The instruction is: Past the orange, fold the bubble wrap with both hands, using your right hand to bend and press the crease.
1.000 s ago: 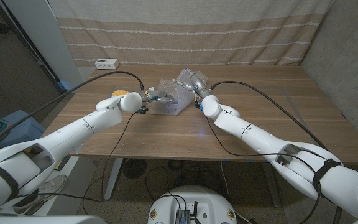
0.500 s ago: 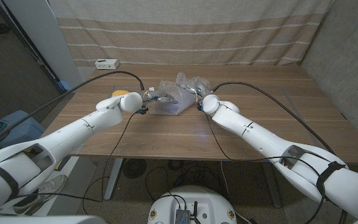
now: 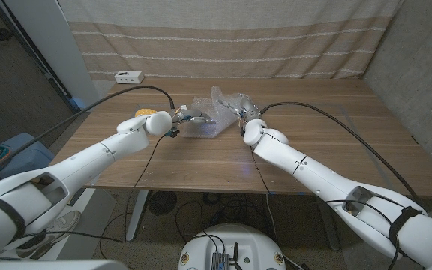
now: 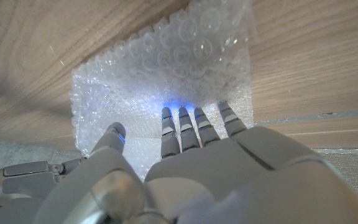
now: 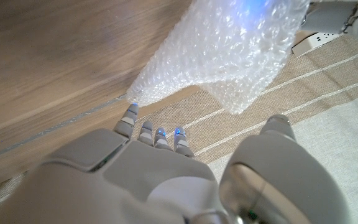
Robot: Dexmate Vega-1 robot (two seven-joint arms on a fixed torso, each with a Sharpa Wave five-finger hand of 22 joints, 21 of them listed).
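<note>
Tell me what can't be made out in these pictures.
- Orange: head view, mostly hidden behind the left arm.
- Right hand: head view, too small; whether it grips the bubble wrap is unclear.
- White box: head view, too small to identify.

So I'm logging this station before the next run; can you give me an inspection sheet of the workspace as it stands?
Surface: wooden table, bare wood in front.
Job's things: bubble wrap at table middle, part lifted off the wood; orange beside the left arm.
Clutter: white box at the far left edge.
Hands: left hand has its fingers on the wrap; right hand is at the lifted part, hold unclear.
Cables: black cables arch along both arms.
Surroundings: striped curtain behind the table.
</note>
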